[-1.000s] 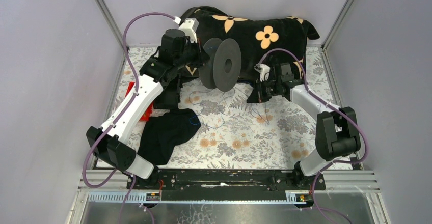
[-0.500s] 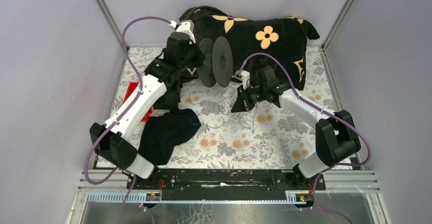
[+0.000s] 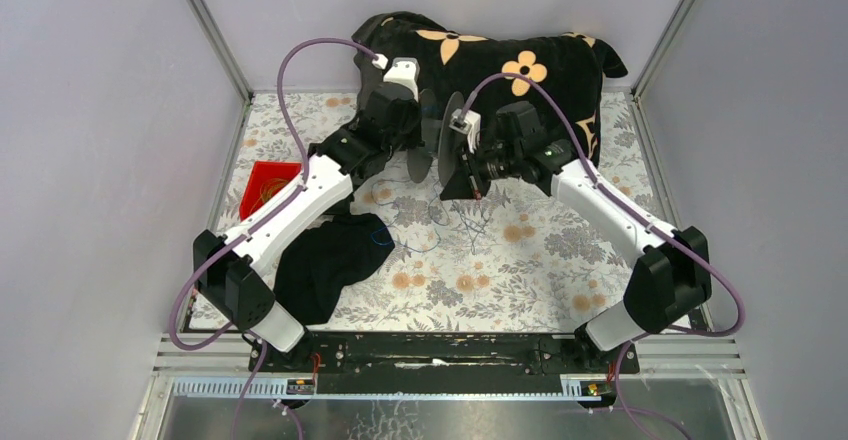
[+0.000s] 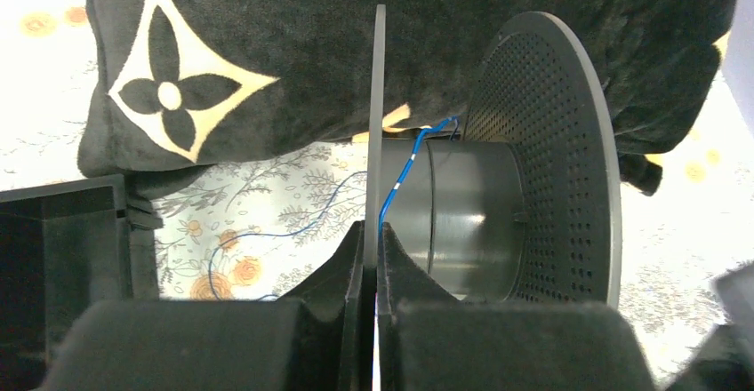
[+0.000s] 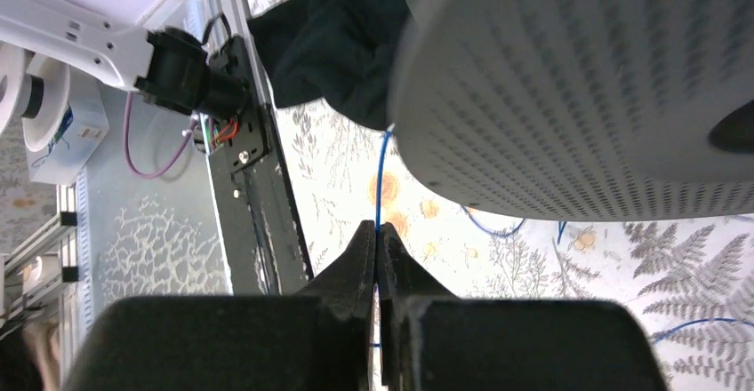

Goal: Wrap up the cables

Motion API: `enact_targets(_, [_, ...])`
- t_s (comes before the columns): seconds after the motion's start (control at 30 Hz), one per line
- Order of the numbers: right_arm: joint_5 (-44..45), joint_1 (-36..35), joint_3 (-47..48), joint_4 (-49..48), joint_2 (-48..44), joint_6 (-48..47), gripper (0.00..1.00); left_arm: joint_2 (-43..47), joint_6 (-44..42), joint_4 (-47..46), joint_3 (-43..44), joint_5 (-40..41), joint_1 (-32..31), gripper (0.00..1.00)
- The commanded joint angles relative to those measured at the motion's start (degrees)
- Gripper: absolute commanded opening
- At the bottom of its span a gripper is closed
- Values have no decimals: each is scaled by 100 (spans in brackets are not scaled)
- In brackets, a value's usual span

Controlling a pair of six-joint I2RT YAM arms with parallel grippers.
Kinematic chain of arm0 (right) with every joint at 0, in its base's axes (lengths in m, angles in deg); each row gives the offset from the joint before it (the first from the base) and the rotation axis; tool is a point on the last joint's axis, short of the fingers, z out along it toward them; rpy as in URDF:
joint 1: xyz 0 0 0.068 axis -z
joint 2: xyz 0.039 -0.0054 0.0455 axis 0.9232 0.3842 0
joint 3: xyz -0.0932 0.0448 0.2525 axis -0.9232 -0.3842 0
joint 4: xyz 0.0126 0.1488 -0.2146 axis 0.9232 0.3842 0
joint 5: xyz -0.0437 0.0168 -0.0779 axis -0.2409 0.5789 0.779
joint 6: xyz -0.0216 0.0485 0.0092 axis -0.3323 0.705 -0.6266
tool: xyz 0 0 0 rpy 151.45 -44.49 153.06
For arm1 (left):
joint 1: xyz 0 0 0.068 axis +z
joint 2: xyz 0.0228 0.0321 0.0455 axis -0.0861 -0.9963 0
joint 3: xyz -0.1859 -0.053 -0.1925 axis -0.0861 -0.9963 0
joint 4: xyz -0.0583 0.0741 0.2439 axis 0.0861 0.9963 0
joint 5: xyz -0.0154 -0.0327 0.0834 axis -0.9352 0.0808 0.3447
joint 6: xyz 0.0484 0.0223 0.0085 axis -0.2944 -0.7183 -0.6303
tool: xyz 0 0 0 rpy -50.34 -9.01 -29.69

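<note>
Left end effector (image 4: 372,262) has its fingers pressed together on the thin near flange (image 4: 380,98) of the black spool (image 4: 467,209), gripping the disc by its rim so that the spool is held up off the tabletop (image 3: 540,260) in front of the black flowered cushion (image 3: 520,70). Right beside that grip, the blue cable (image 4: 402,173) comes off the top of the spool's core, slants down across the drum and trails away to the floral surface below. Right end effector (image 5: 378,244) is likewise closed, pinching a strand of the same cable just under the spool's perforated far flange (image 4: 556,142), with the line running taut upward from its fingertips toward that disc. As for progress, the core looks almost bare in the left wrist view: I can make out one length of cable lying over it and no built-up layer of turns, so the winding seems to be barely begun. Most of the cable lies in loose loops and tangles on the tabletop below the two arms, some of it reaching toward the black cloth (image 3: 325,260) near the red tray (image 3: 262,182). By my reading, nearly all of the wrapping is left to do, one turn after another around the core until the slack is taken up.
</note>
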Motion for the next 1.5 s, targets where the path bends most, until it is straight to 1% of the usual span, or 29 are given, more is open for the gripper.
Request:
enact_targets(0.0, [219,-28,627,334,-403,-129,0,70,-457,-941,-90,618,-183,0])
enact_targets(0.17, [740,-26,1012,589,-537,-231,0,112,-838,-1118,-268,787,-357,0])
enact_targets(0.43, [1916,6,1664,989,-491,-324,0,275,-1454,-1359,-597,827,-604,0])
enact_targets(0.63, [2323,117,2007,1212,-352,-407,0,482,-1876,-1460,-888,760,-703,0])
enact_targets(0.8, [2542,214,2229,1379,-186,-503,0,657,-2038,-1458,-1046,524,-714,0])
enact_targets(1.07, [2585,445,2460,1458,-50,-524,2,893,-2275,-1478,-1206,362,-710,0])
enact_targets(1.47, [2514,886,2389,1472,135,-629,8,1159,-2263,-1455,-1238,183,-685,0])
